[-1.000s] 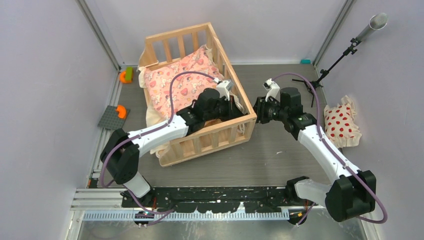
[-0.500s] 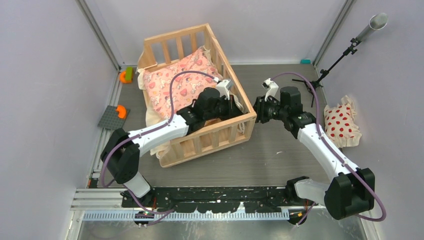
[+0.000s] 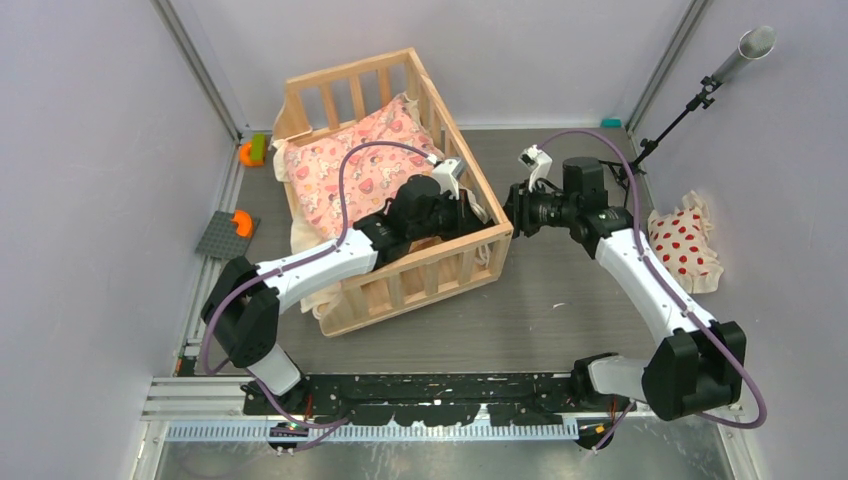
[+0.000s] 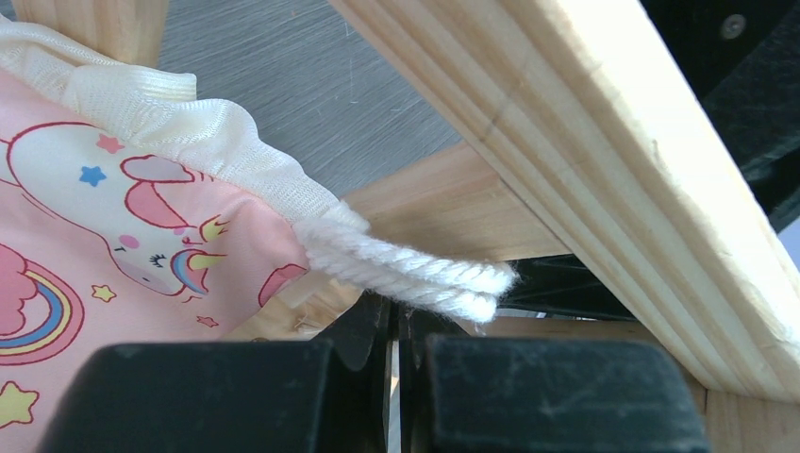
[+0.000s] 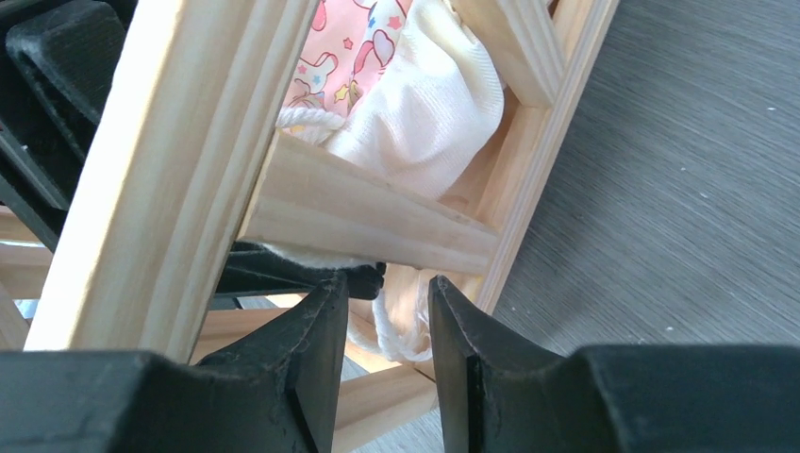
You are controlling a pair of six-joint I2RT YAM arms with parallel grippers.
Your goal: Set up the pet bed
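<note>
The light wooden pet bed [image 3: 400,290] stands left of centre with the pink cartoon-print cushion [image 3: 350,170] inside. My left gripper [image 3: 478,216] reaches inside the bed to its right rail [image 4: 604,160]. Its jaws are pressed together at the cushion's cream tie [image 4: 415,274], at the cushion's corner [image 4: 113,217]. My right gripper [image 3: 510,214] is outside the same rail near the front corner. It is open, with a hanging loop of the tie [image 5: 401,330] between its fingertips [image 5: 321,330], below a slat [image 5: 368,212].
A white pillow with red dots [image 3: 683,250] lies at the right wall. A black tripod stand [image 3: 650,140] is at the back right. A grey plate with an orange piece [image 3: 228,233] and an orange-green toy [image 3: 252,150] lie at the left.
My right arm has swung its wrist a little toward the back along the bed's right rail. The bed has shifted slightly left. The left arm stays in place.
</note>
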